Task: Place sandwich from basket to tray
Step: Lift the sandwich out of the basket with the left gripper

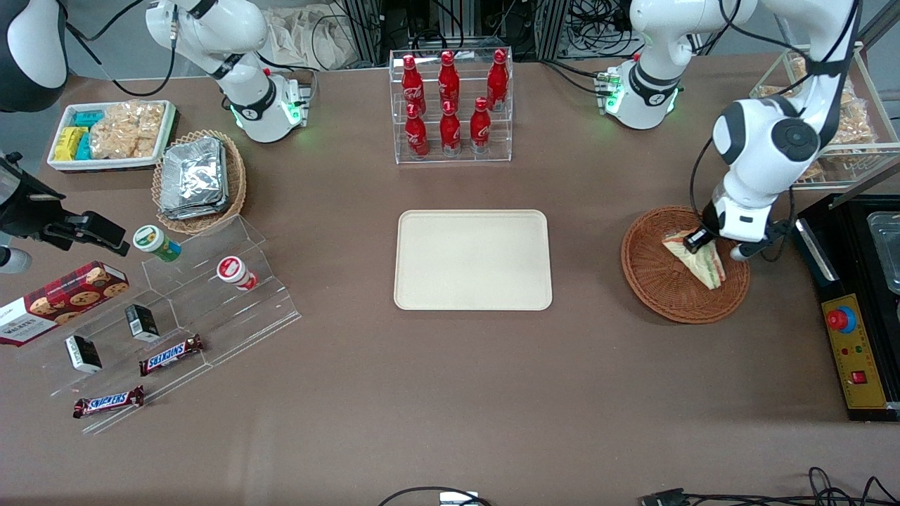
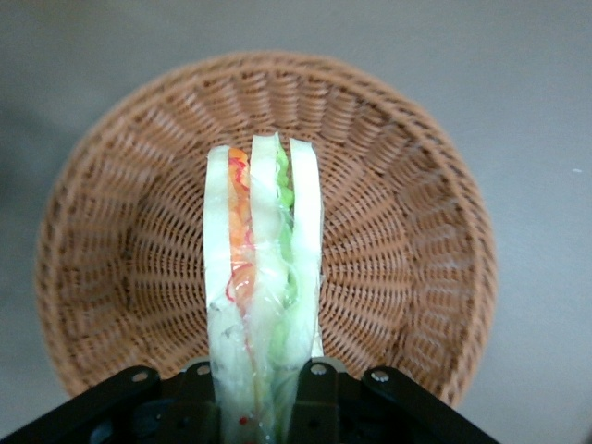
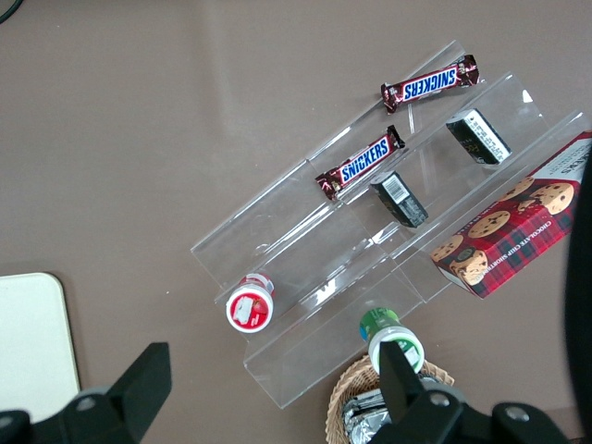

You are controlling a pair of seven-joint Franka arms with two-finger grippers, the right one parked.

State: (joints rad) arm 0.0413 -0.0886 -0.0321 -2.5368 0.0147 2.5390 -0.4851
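Clamped between the gripper's [image 2: 264, 407] fingers [image 2: 314, 398], the plastic-wrapped triangular white-bread sandwich [image 2: 264, 287] stood on edge, so its filling layers faced outward. It hung over the round reddish-brown wicker basket [image 2: 407, 240], well apart from the bare cream rectangular plastic tray [image 1: 472, 260] waiting mid-tabletop.

Sandwich [image 2: 264, 277]: white bread, orange-red and green filling stripes. Basket [image 2: 398, 213]: reddish-brown weave. Tray [image 1: 472, 260]: plain cream. Gripper [image 1: 710, 242] over basket: black fingers, white body. Table [image 1: 450, 393]: brown. Bottles [image 1: 448, 105]: red.
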